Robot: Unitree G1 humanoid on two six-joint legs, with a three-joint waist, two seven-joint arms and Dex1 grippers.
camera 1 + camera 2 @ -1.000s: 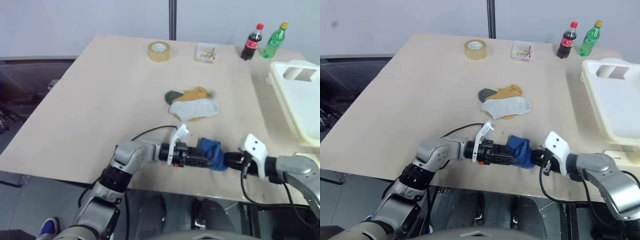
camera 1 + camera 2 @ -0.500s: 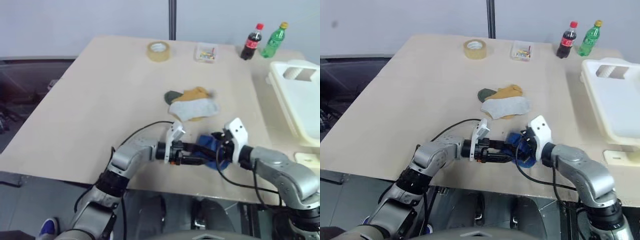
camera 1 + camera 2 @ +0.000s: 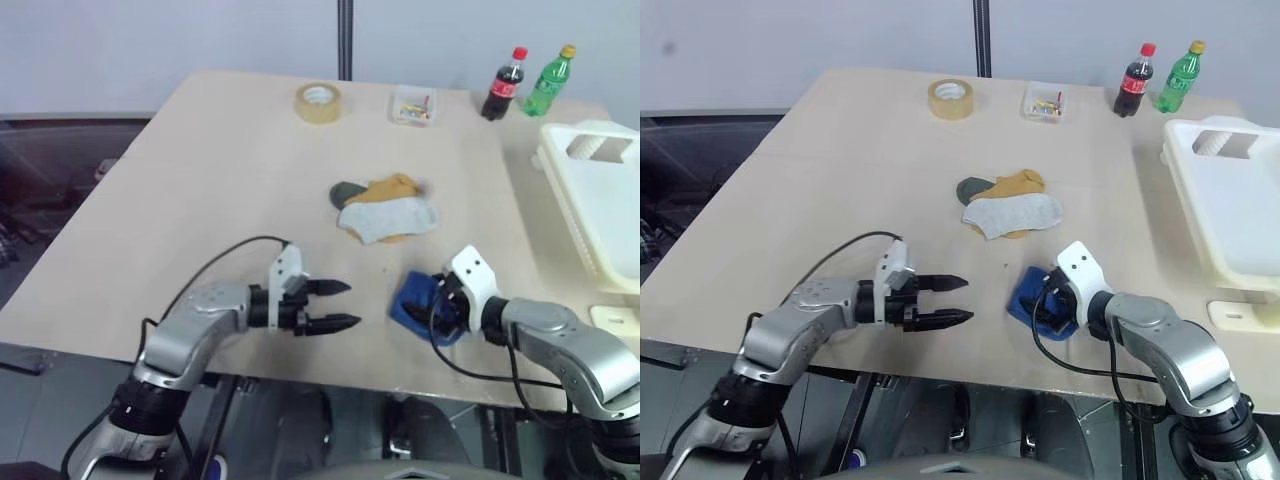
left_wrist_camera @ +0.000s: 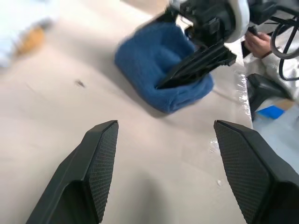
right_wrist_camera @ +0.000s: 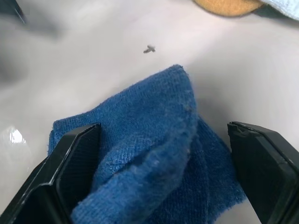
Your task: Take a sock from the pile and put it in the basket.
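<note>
One blue sock (image 3: 420,303) is lying bunched on the table (image 3: 200,200), on the near side of the pile (image 3: 385,208) and apart from it, close to the table's near edge. We are treating the pile as our landmark: grey, mustard and dark green socks overlapping at the table's middle.

We are seeing the right gripper (image 5: 161,186) straddling the blue sock, its two black fingers (image 5: 77,172) spread wide with one on each side of the cloth and nothing pinched between them. The left gripper (image 3: 337,305) is hovering off the sock's left side, fingers apart and empty, tips pointing toward the sock across a stretch of bare table.

We are judging the right arm to be the nearer one, already over the cloth, so the coming move looks like a closing pinch from that side.

We are reading the sock as a crumpled wad with no clear long axis; in the right wrist view its one folded corner is pointing away from the fingers, toward the pile. Toe and cuff are impossible to tell apart.

The basket (image 3: 600,200) is sitting well to the right of the pile, at the table's right edge.
</note>
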